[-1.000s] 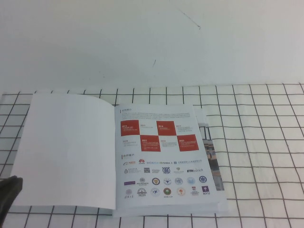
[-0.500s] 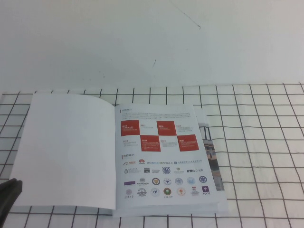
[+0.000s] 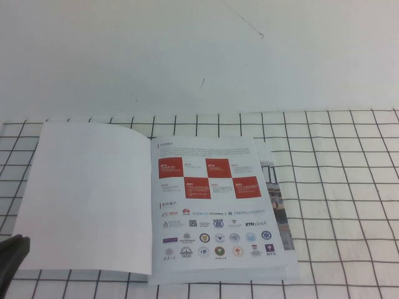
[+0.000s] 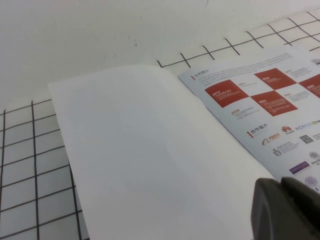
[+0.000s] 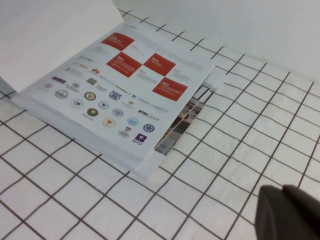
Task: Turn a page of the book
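Observation:
The book (image 3: 212, 205) lies open on the gridded mat. Its cover page (image 3: 87, 193) is open to the left, plain white side up, also in the left wrist view (image 4: 145, 155). The inner page with red squares and logo rows (image 3: 215, 205) faces up on the right and shows in the right wrist view (image 5: 120, 85). My left gripper (image 3: 11, 252) is at the page's near left corner, shut and empty; in its wrist view (image 4: 287, 210) it hovers over the page's near edge. My right gripper (image 5: 290, 212) is shut and empty over bare mat, right of the book; the high view does not show it.
Edge strips of similar booklets (image 3: 277, 205) stick out from under the book on its right. The white mat with black grid lines (image 3: 336, 187) covers the near table; beyond it is a plain white surface (image 3: 199, 56).
My left gripper has hardly moved. The book and page have not moved.

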Robot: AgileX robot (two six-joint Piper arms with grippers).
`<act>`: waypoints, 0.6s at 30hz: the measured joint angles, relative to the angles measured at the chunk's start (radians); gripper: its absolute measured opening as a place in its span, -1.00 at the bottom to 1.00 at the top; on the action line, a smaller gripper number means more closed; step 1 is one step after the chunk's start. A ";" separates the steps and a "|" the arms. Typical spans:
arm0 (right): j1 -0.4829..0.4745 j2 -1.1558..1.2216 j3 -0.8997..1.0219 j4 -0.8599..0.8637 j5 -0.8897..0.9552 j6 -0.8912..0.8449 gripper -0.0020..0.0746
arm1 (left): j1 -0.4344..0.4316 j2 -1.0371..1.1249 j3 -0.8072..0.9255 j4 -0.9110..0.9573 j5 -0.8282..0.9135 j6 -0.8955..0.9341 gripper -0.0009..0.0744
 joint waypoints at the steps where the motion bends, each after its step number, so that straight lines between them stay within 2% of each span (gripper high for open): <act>1: 0.000 0.000 0.000 0.000 0.000 0.000 -0.95 | 0.003 -0.007 0.004 0.005 -0.001 -0.008 -0.98; 5: 0.000 0.000 0.000 0.000 0.000 0.000 -0.95 | 0.068 -0.079 0.011 -0.053 0.033 -0.027 -0.98; 11: 0.000 0.000 0.000 0.000 0.000 0.000 -0.95 | 0.263 -0.226 0.037 -0.261 0.028 0.206 -0.98; 15: 0.000 0.000 0.000 0.000 0.000 0.000 -0.95 | 0.385 -0.324 0.161 -0.377 -0.056 0.305 -0.98; 18: 0.000 0.000 0.000 0.000 0.000 0.000 -0.95 | 0.419 -0.403 0.281 -0.399 -0.092 0.325 -0.98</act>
